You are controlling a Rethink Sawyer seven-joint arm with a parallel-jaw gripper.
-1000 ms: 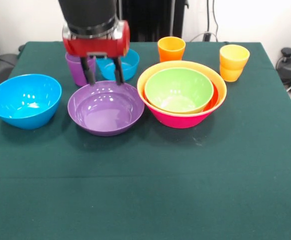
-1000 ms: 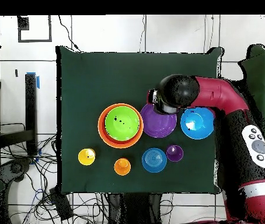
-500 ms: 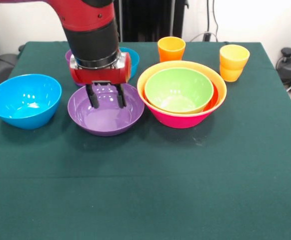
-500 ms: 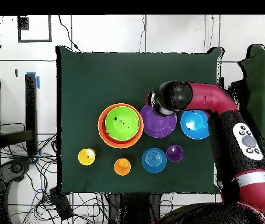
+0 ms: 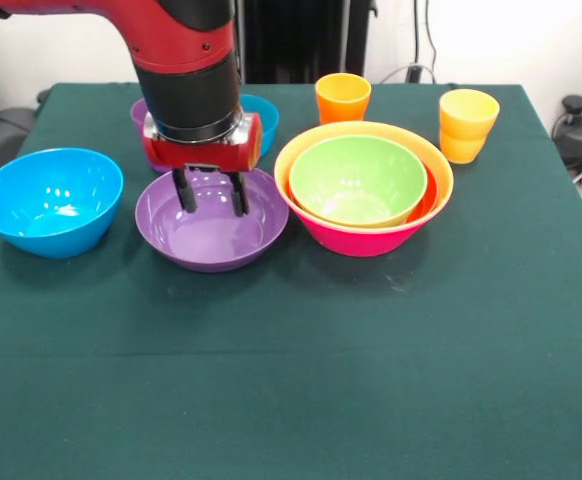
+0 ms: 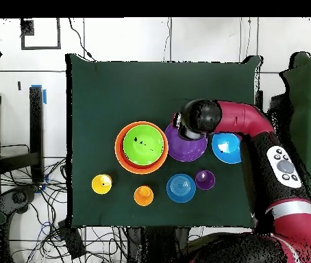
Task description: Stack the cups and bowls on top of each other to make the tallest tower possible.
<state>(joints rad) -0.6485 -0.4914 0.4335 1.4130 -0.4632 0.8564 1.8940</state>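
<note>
1. Front view: the hand [image 5: 211, 193] hangs with its two dark fingers [image 5: 183, 192] spread apart and empty, their tips seen against the purple bowl [image 5: 211, 217]; whether they touch the plastic or are still above it I cannot tell
2. Front view: beside the hand, on the picture's right, stands the tower [image 5: 364, 187], a pink bowl [image 5: 356, 240] holding an orange bowl [image 5: 439, 185] and a green bowl [image 5: 358, 178]; on the other side sits a large blue bowl [image 5: 50, 201], well apart. Beyond the hand, a small blue bowl [image 5: 263, 117] and a purple cup [image 5: 137, 110] peek out from behind the arm; an orange cup [image 5: 342, 98] and a yellow cup [image 5: 467, 124] stand farther off on the green table [image 5: 301, 380]
3. Front view: the purple bowl looks like thin, glossy, rigid plastic, so likely light and slippery; a pinch across the rim wall, one finger inside and one outside, seems the surest hold, since the curved wall could slide out of a loose grip
4. Overhead view: the arm's wrist covers the hand, so its opening is hidden here; it sits over the purple bowl [image 6: 189, 147], between the tower [image 6: 141, 146] and the large blue bowl [image 6: 227, 148]
</note>
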